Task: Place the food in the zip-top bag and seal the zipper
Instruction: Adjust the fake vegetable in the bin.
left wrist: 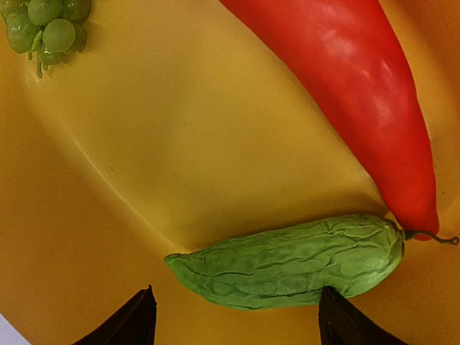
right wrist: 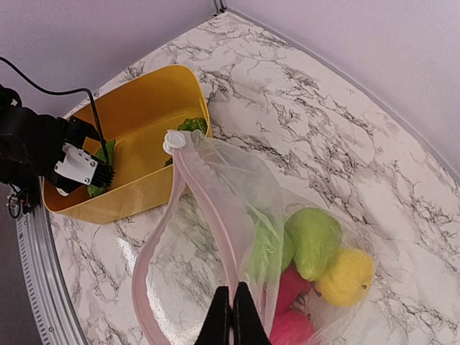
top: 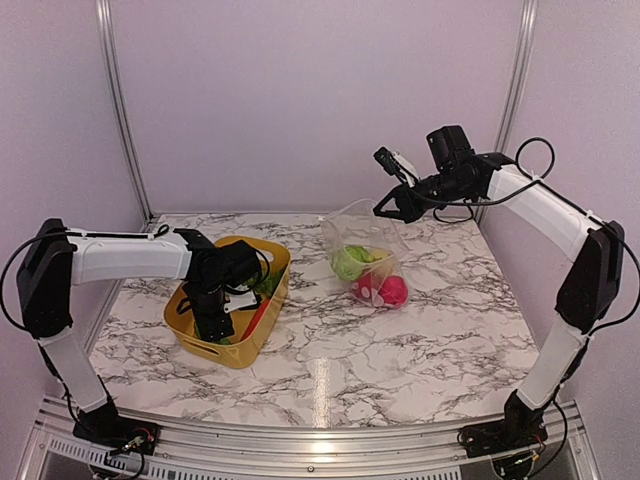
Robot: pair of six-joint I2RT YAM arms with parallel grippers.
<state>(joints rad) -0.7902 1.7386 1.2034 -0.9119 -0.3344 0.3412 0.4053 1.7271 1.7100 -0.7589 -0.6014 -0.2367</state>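
My left gripper [top: 213, 325] reaches down into the yellow bin [top: 232, 353]. In the left wrist view it [left wrist: 237, 296] is open, its jaw tips just short of a green bumpy gourd [left wrist: 295, 262] lying crosswise. A red pepper [left wrist: 359, 100] and green grapes [left wrist: 47, 29] lie beside it. My right gripper [top: 386, 208] is shut on the pink zipper strip [right wrist: 205, 208] and holds the clear zip-top bag [top: 362, 232] up with its mouth open. In the right wrist view the bag [right wrist: 237, 180] holds green [right wrist: 314, 241], yellow [right wrist: 345, 277] and red [right wrist: 291, 327] food.
The yellow bin [right wrist: 144, 190] stands left of the bag on the marble table [top: 400, 350]. A white slider [right wrist: 175, 141] sits at the far end of the zipper. Walls close in at the back and sides.
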